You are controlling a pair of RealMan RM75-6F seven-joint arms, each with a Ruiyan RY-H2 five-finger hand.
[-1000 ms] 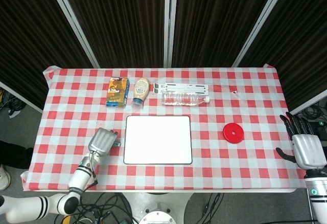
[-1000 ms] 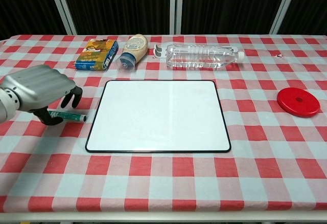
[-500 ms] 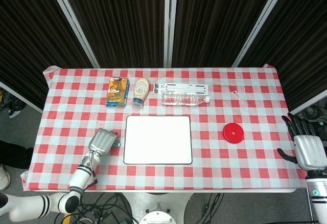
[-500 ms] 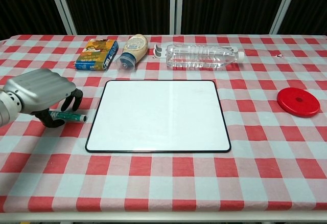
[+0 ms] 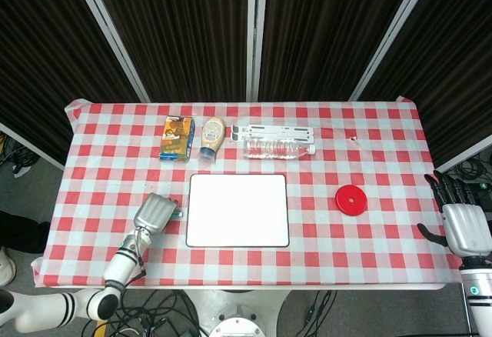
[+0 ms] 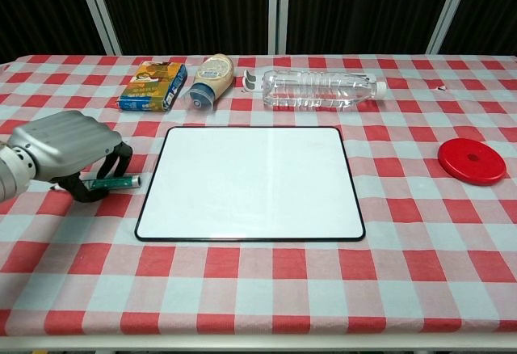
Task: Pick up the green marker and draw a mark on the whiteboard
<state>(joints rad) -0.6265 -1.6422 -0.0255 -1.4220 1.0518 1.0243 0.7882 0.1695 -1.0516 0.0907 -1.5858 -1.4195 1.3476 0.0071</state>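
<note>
under left hand (image 6: 69, 148), green marker (image 6: 117, 182), seemingly gripped

Green marker (image 6: 113, 182): you see a slim green barrel lying flat on the checked cloth, long axis running left to right, its right end pointing at the whiteboard's left edge and stopping just short of it. Its left part is hidden under curled dark fingers, so you cannot tell whether the cap is on. From the head view only a small tip shows (image 5: 177, 215).
Whiteboard (image 6: 252, 180): you have a white rectangular board with a thin black rim and rounded corners, lying flat near the middle of the table, its surface blank. In the head view it sits just right of the marker (image 5: 237, 209).
</note>
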